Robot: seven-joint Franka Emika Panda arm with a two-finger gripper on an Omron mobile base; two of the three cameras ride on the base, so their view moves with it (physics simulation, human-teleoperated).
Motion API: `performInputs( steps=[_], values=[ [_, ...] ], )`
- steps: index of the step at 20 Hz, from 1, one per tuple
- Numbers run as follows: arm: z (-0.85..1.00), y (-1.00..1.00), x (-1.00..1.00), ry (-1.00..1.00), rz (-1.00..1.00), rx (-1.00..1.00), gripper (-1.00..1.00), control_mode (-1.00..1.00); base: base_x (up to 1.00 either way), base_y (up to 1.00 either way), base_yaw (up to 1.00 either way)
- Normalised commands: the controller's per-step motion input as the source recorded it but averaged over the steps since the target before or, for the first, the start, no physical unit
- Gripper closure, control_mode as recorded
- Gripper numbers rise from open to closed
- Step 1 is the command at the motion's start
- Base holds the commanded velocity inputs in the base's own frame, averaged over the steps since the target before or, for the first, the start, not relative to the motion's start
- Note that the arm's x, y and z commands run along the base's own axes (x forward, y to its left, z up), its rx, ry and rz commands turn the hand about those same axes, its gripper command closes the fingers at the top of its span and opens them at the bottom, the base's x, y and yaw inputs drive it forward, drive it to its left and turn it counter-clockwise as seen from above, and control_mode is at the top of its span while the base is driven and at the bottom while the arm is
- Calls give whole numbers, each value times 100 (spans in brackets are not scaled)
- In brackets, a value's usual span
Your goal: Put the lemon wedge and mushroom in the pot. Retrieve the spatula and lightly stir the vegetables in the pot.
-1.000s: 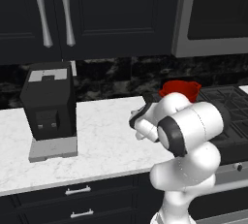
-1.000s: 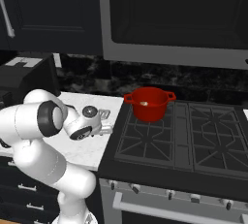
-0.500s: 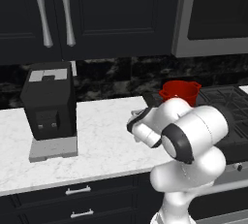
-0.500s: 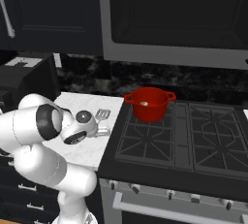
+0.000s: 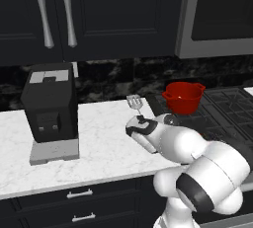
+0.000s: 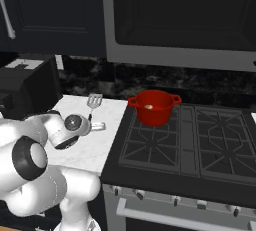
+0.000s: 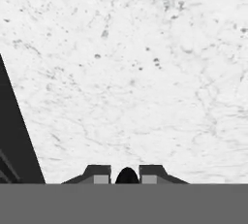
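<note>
1. Gripper clamped on the spatula handle above the white counter.
2. Spatula head raised, left of the red pot.
3. Pot on the stove's far-left burner.

Two rear flanks; hand camera downward

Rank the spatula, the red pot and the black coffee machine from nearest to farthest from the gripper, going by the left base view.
1. The spatula: its handle runs down into the shut gripper, head sticking up just above it.
2. The pot: to the right on the stove, beyond the counter's edge.
3. The coffee machine: far to the left on the counter.
</note>
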Motion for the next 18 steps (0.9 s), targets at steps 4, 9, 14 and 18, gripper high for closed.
performInputs(
  steps=[4, 9, 14, 18],
  values=[
    [100, 0, -22, 12, 0, 0, 100, -100, 0, 0, 0],
    [100, 0, -15, 42, -3, -6, 100, -100, 0, 0, 0],
    [100, 0, -7, 57, -6, -19, 100, -100, 0, 0, 0],
    [100, 0, -4, 55, -7, -28, 100, -100, 0, 0, 0]
  ],
)
